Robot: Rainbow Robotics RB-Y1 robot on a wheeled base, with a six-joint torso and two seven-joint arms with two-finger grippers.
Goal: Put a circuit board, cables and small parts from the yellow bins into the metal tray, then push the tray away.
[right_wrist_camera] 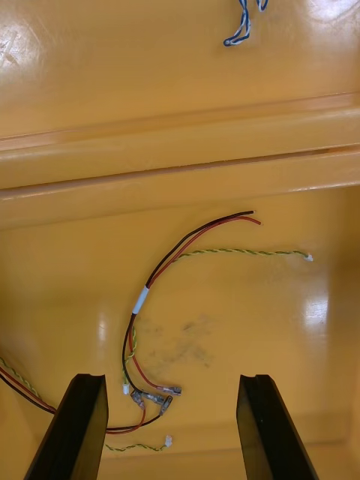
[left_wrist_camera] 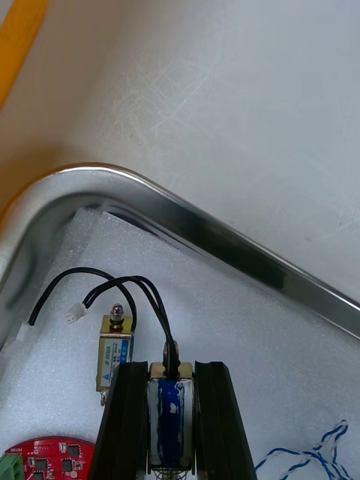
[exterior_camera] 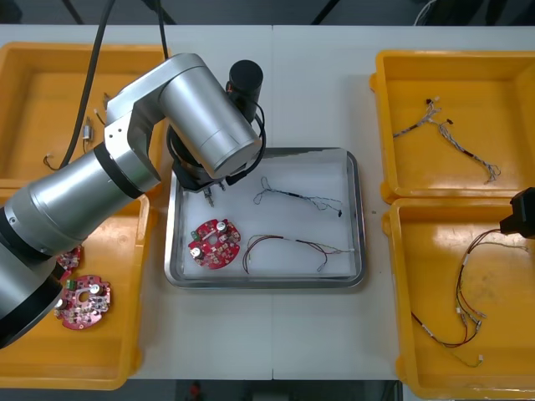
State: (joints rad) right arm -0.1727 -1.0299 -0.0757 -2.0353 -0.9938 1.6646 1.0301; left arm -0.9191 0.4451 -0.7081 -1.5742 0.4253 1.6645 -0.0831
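The left hand [left_wrist_camera: 171, 375] is clamped on a small metal part [left_wrist_camera: 171, 416] with black leads, low over the metal tray [left_wrist_camera: 225, 240], near a corner of its white inside. A second small metal part [left_wrist_camera: 114, 358] lies just beside it. The right hand [right_wrist_camera: 171, 384] hangs open above a red and yellow cable [right_wrist_camera: 161, 276] in a yellow bin [right_wrist_camera: 67, 247].

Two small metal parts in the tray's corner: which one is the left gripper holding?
The blue-wrapped part, clamped in the left gripper. The other part lies free on the metal tray beside it. Right gripper hovers open over a yellow bin.
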